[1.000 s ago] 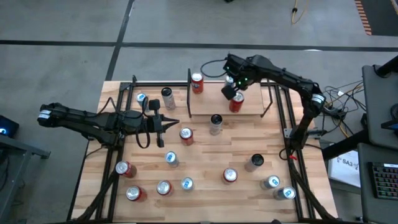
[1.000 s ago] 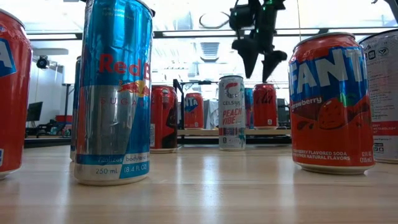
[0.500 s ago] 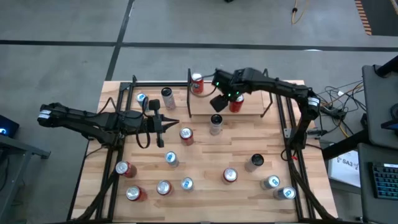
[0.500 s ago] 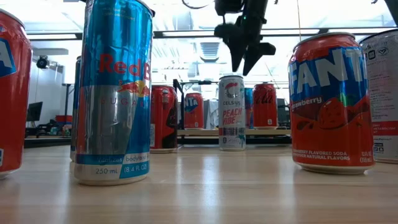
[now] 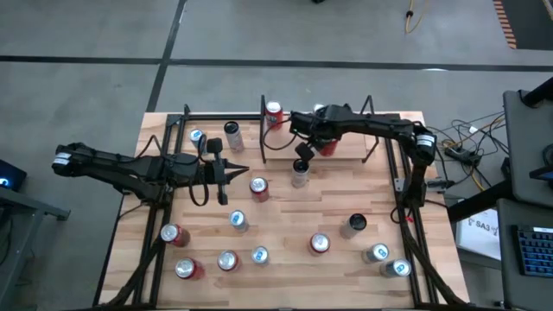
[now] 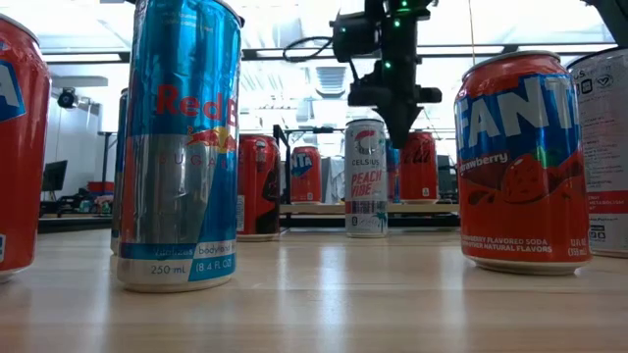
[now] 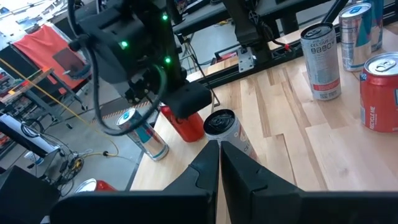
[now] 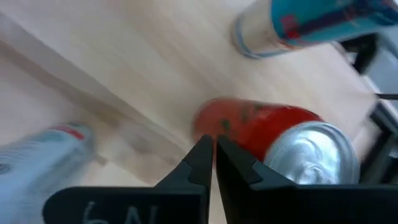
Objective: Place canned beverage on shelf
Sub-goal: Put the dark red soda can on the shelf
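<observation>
The shelf (image 5: 350,142) stands at the table's far middle. Two red cans stand upright on it, one at its far left corner (image 5: 274,114) and one near its front edge (image 5: 327,145). A slim white can (image 5: 300,173) stands on the table just in front of the shelf. My right gripper (image 5: 302,152) hangs shut with nothing in it over the shelf's front edge, between the nearer red can (image 8: 249,134) and the white can (image 6: 366,176). My left gripper (image 5: 226,171) waits shut at the table's left, empty.
Several more cans stand across the table: a red one (image 5: 258,187) right of my left gripper, a silver one (image 5: 233,134) and a blue one (image 5: 197,136) at the far left, a white one (image 5: 354,225) with a black top, and others along the near edge (image 5: 227,261).
My right gripper has moved from above the nearer red can on the shelf toward the table's left and near edge, dropping lower, and has shut on nothing. The red can stays upright on the shelf.
</observation>
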You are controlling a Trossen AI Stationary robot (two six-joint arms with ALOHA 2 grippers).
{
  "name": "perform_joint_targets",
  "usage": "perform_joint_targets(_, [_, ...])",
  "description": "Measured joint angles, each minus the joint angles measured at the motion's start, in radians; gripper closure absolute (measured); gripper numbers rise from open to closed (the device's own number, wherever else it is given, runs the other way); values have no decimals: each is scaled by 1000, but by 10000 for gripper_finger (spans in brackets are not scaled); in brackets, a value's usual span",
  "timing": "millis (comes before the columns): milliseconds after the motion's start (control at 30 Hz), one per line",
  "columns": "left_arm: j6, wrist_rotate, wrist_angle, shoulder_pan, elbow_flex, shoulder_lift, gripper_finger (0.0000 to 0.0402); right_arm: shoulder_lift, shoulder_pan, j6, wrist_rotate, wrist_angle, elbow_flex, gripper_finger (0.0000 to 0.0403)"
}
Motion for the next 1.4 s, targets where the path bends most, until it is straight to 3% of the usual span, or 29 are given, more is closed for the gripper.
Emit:
perform_joint_targets(333, [0, 0, -5, 0, 0, 0, 402, 0, -2, 1, 88, -79, -29, 394])
perform_joint_targets(1100, [0, 0, -7, 0, 0, 0, 402, -65, -4, 12, 91, -100, -10, 394])
perform_joint_targets(1400, [0, 0, -6, 0, 0, 0, 402, -98, -17, 10, 176, -96, -9, 394])
